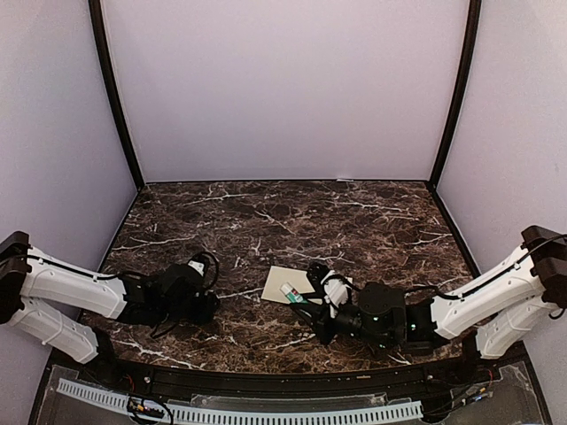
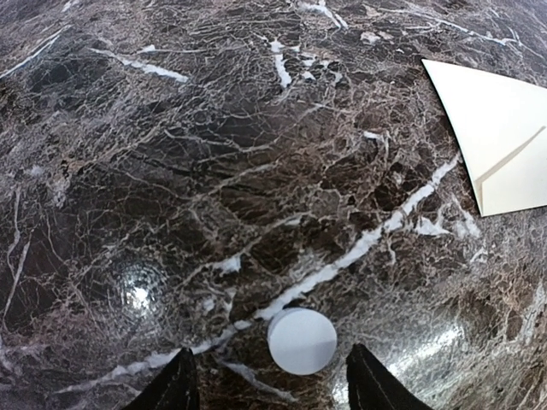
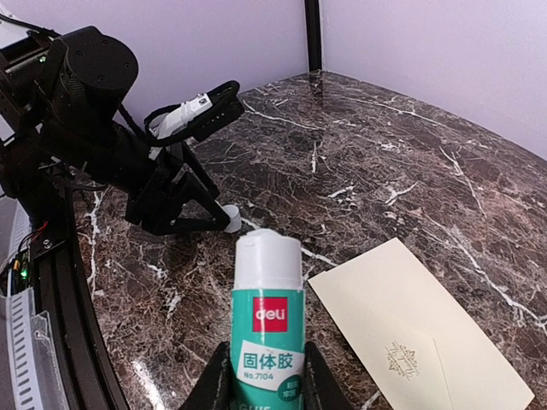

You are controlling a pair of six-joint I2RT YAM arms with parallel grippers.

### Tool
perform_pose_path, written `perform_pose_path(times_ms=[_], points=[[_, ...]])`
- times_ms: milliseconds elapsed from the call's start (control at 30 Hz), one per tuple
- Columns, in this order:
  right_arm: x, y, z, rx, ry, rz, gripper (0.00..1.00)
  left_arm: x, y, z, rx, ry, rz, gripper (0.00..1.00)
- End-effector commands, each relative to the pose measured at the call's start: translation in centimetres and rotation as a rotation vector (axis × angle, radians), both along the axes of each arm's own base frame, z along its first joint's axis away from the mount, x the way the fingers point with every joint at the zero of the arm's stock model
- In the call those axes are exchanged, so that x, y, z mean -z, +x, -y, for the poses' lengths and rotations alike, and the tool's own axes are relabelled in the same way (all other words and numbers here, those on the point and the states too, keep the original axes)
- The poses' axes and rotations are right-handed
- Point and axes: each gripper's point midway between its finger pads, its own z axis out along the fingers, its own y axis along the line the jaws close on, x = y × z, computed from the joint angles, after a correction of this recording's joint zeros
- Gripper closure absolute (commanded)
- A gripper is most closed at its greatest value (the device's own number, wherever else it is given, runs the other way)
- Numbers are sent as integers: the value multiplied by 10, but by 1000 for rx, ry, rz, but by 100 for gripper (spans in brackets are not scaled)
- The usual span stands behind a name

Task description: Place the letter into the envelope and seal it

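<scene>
The cream envelope lies flat on the marble table, flap side up; it also shows in the left wrist view and the right wrist view. The tan letter is not in view. My right gripper is shut on a green glue stick with a white top, held over the envelope's near edge. My left gripper is open, low over the table, with a small round white cap standing between its fingertips, untouched. The cap also shows in the right wrist view.
The left arm reaches in close to the glue stick's left. Dark marble table stretches back to purple walls. A black rail runs along the near edge.
</scene>
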Motion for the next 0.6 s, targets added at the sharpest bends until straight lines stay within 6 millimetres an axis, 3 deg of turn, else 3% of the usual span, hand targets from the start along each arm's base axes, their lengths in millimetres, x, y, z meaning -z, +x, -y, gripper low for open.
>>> perform_pose_path(times_ms=[0, 200, 567], points=[[-18, -2, -11, -10, 66, -1, 100, -8, 9, 11, 3, -26, 21, 42], [-15, -4, -12, -14, 60, -7, 100, -6, 14, 14, -2, -17, 26, 46], [-9, -5, -16, -19, 46, -10, 100, -3, 19, 16, -16, 13, 22, 69]])
